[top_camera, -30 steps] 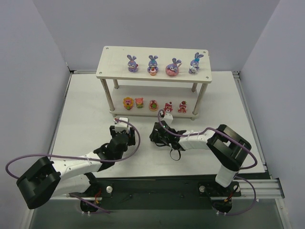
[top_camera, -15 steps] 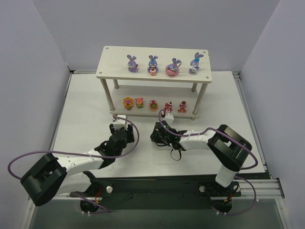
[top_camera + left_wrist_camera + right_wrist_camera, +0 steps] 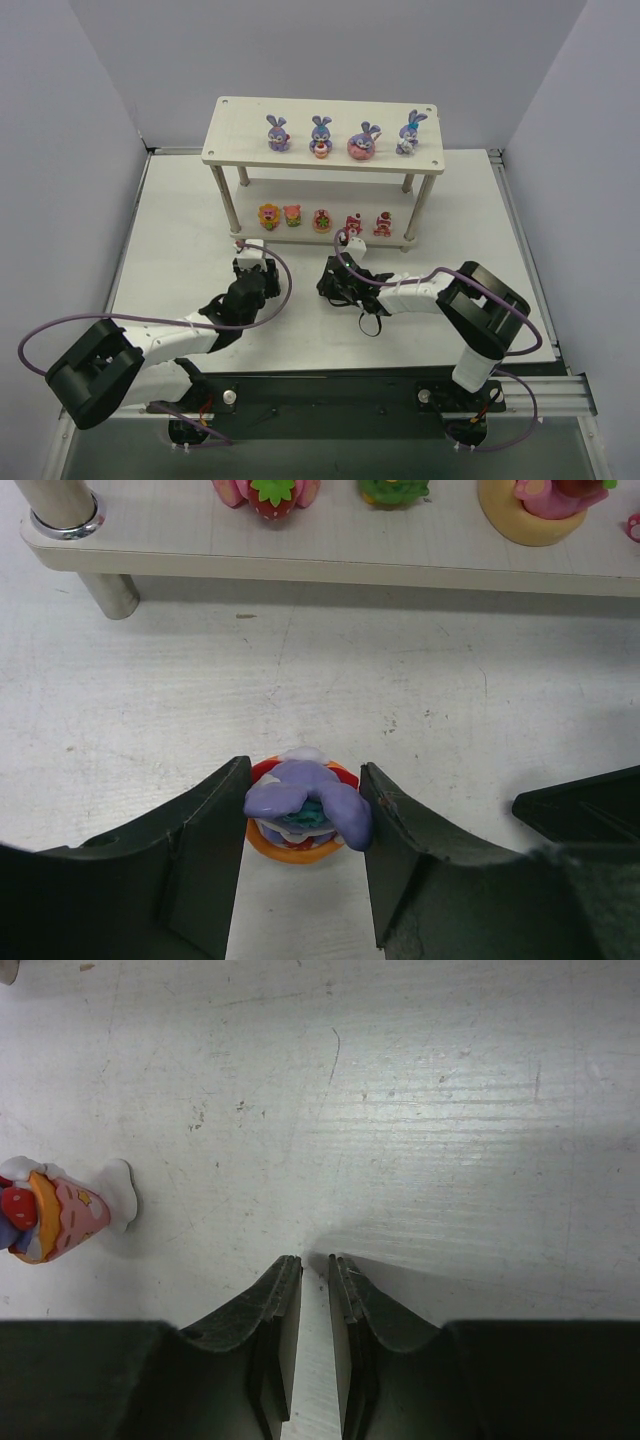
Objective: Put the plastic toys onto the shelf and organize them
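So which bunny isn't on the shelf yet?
The purple bunny on the table, between the left hand's fingers. The other four bunnies stand on the shelf's top tier.

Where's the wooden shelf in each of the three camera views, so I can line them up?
Top external: the shelf stands at upper centre, both tiers visible.
Left wrist: its lower tier runs along the top edge, one leg upper left.
Right wrist: not clearly in it; only a grey sliver, top-left corner.
Shared landmark: the scuffed white table.
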Action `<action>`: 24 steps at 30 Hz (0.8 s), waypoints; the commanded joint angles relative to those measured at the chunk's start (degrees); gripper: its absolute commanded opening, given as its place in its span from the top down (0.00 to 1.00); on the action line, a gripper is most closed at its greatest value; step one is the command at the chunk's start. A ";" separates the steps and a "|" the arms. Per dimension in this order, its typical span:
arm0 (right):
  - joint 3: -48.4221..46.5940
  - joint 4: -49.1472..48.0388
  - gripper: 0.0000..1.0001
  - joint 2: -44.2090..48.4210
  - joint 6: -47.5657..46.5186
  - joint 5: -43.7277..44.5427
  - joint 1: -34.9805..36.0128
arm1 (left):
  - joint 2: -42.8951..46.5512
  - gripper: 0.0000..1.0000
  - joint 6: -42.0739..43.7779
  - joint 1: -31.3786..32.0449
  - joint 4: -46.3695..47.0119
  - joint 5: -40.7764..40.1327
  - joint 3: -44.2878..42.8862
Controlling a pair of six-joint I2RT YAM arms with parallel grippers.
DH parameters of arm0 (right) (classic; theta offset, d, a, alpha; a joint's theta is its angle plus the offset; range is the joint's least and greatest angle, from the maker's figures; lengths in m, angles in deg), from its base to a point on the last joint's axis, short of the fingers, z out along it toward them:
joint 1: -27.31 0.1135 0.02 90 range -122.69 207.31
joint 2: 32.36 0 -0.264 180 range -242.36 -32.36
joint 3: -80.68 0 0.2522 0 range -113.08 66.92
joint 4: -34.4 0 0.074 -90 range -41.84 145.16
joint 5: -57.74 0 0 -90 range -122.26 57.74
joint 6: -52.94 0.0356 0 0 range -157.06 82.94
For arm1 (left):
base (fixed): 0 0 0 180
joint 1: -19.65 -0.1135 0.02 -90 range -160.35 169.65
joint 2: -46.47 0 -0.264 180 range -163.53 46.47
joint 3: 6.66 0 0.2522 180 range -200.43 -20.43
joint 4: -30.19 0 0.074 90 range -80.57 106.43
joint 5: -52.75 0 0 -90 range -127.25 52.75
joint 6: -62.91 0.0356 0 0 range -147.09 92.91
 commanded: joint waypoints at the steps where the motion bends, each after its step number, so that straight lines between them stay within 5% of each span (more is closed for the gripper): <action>1: 1.94 6.51 0.80 0.46 -0.98 1.79 -0.60 | -0.33 0.80 -0.24 -0.28 1.69 1.44 -0.75; 5: 2.21 6.51 0.80 0.90 -1.07 1.87 -0.69 | 1.33 0.98 0.37 -0.28 -1.81 0.30 -3.11; 24: 2.82 6.60 0.81 2.13 -1.25 1.43 -1.48 | 16.54 1.00 8.45 -1.51 -36.18 -1.90 -34.40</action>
